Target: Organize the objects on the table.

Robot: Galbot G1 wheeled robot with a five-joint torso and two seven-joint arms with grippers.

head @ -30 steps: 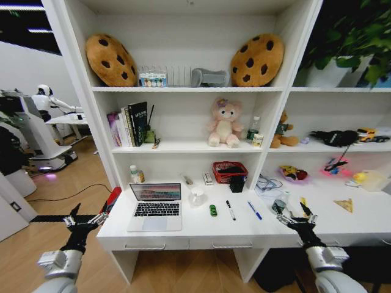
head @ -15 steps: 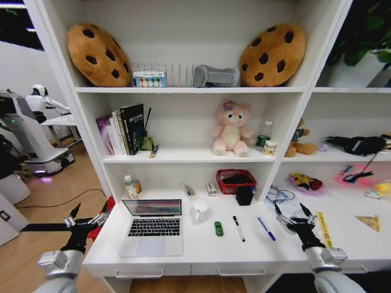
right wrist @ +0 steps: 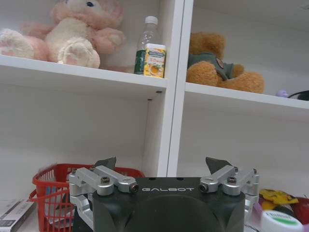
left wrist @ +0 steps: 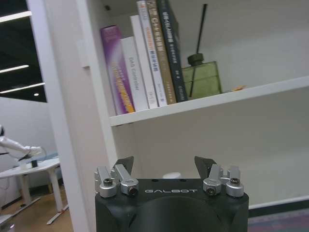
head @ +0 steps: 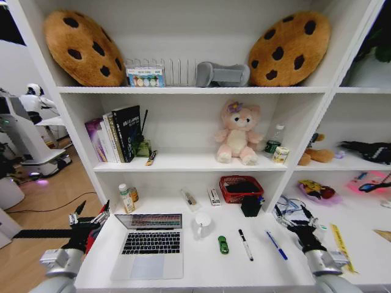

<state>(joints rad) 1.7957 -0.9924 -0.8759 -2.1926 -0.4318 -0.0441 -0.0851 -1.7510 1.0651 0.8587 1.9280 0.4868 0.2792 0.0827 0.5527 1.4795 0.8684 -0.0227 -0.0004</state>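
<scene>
On the white table an open silver laptop sits at the left. To its right lie a tiny green toy, a black pen and a blue pen, with a white cup behind them. My left gripper hovers open at the table's left end, beside the laptop, holding nothing; the left wrist view shows its fingers spread toward the shelf of books. My right gripper is open over the table just right of the blue pen, fingers spread and empty.
A red basket, a black pot, a small white box and two bottles stand at the back of the table. Shelving above holds books, a pink plush and cookie cushions. Another robot stands far left.
The whole picture has shifted: the camera has come closer to the desk and shelves. Both grippers stay open and empty, well above the table top.
</scene>
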